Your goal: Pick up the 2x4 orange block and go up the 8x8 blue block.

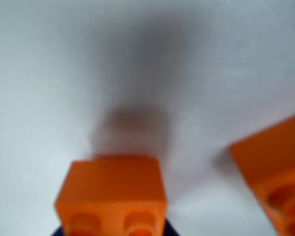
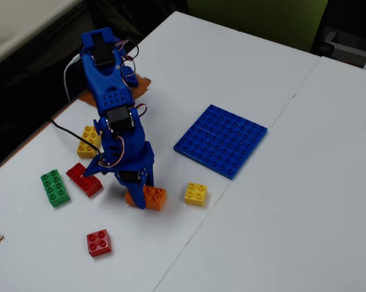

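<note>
A red brick lay close, so the pincer, its jaws closed on the 2x4 orange block, risked nudging it askew.

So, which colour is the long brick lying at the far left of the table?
Green, clearest in the fixed view.

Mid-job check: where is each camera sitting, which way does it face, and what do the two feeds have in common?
Wrist view: rides on the arm just above the claw, facing down at the white table; a blurred orange block fills the bottom edge, a red piece sits at right; only dark blue slivers of the arm show.
Fixed view: stands high off the table, looking down obliquely; the whole blue arm, the 8x8 blue block and scattered bricks show.
Shared: the orange block at the claw, and the table.
</note>
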You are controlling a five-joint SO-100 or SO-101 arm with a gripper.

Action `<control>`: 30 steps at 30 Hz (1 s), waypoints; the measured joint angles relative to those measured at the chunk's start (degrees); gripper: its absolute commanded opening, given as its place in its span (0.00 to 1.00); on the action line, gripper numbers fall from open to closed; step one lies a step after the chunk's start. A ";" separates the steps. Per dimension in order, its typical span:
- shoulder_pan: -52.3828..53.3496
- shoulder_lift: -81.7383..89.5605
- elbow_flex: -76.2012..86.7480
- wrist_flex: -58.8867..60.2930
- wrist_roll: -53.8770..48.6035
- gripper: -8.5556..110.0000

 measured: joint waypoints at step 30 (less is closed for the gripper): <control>-16.70 39.81 22.24 9.67 -43.59 0.07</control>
